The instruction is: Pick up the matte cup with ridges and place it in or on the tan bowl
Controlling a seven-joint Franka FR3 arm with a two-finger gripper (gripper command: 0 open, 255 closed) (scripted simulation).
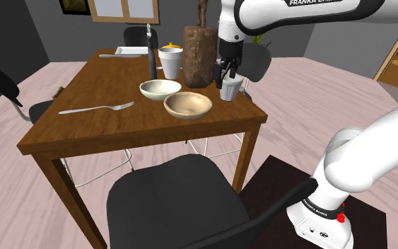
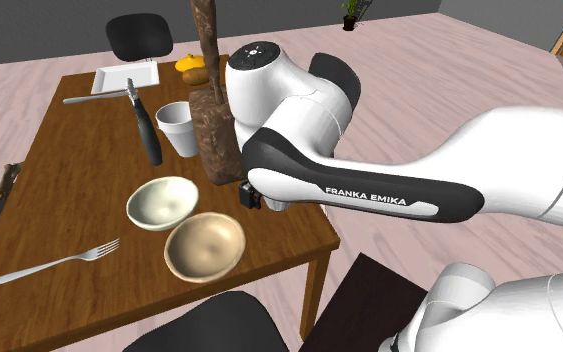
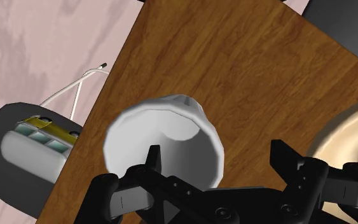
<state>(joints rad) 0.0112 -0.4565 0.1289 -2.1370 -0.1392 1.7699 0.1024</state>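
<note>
While the fingers [image 3: 285, 159] are standing apart, one is hanging over the mouth of the ridged white cup [image 3: 171, 121], the other outside its wall. Sitting upright on the table [image 3: 234, 63], it is looking light, rigid and thin-walled, so I judge a rim pinch suits.

2 high views over table [image 1: 119, 131], 1 close behind claw [image 3: 215, 153]

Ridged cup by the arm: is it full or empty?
Empty: the wrist view looks into the ridged cup and shows nothing inside.
</note>
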